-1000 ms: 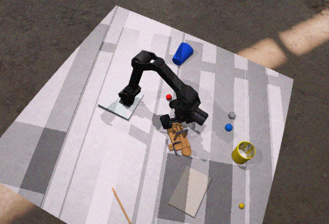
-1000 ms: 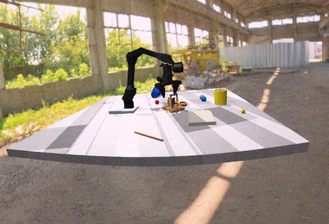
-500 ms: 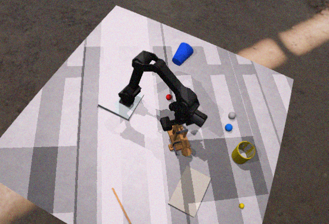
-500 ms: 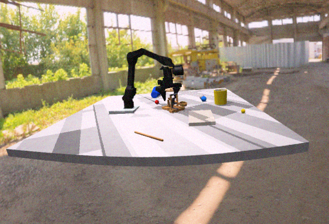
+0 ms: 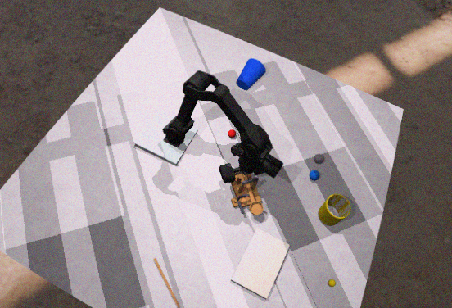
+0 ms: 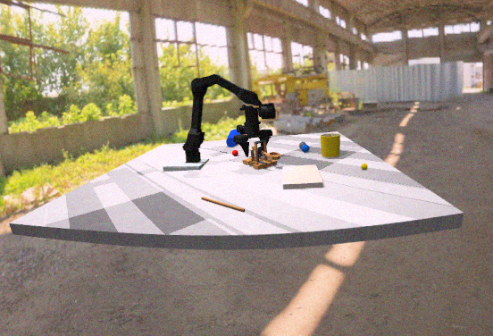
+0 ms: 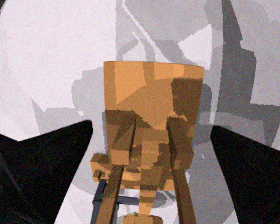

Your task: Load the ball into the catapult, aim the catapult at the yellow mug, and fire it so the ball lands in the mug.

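Top steep overhead; exterior low, side-on; wrist close

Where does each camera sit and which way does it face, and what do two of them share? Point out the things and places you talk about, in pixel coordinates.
Top: high above the table, looking steeply down; whole arm shows, gripper partly hidden.
Exterior: off the table's near side, looking across it; arm and gripper (image 6: 254, 150) show in profile.
Wrist: on the arm's end, looking down at the catapult (image 5: 246, 196) (image 6: 258, 163) (image 7: 150, 85); both fingers show.
Top and exterior share the yellow mug (image 5: 327, 213) (image 6: 330, 146).
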Action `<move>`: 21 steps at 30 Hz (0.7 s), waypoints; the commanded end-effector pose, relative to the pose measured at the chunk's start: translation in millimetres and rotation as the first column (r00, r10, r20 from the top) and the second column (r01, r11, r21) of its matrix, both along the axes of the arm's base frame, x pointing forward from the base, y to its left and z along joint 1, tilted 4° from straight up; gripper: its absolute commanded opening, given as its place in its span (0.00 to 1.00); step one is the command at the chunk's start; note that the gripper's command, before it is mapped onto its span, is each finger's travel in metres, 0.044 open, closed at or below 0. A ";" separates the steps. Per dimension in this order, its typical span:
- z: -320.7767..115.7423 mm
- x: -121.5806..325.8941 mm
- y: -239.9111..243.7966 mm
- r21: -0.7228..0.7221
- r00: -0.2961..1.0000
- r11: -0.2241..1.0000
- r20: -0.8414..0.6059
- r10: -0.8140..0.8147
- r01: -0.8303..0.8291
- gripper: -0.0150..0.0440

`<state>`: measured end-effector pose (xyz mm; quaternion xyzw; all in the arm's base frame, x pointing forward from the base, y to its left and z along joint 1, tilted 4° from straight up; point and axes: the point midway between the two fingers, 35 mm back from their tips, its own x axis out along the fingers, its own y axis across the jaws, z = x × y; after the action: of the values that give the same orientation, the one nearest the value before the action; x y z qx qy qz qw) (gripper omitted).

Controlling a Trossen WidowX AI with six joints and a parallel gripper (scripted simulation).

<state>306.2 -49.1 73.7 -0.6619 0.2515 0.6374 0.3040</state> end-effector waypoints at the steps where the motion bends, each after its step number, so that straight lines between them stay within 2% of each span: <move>1: -7.9 -1.5 1.5 0.006 1.000 1.000 -0.006 -0.007 0.007 1.00; 5: -10.3 -1.6 1.8 0.006 1.000 1.000 -0.006 -0.007 0.007 1.00; 16: -6.9 -0.6 0.7 0.001 1.000 1.000 -0.003 0.000 0.000 0.51; 21: -6.9 -0.6 0.7 0.001 1.000 1.000 -0.003 0.000 0.000 0.45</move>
<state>305.4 -48.3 66.4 -0.6606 0.2518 0.6386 0.3038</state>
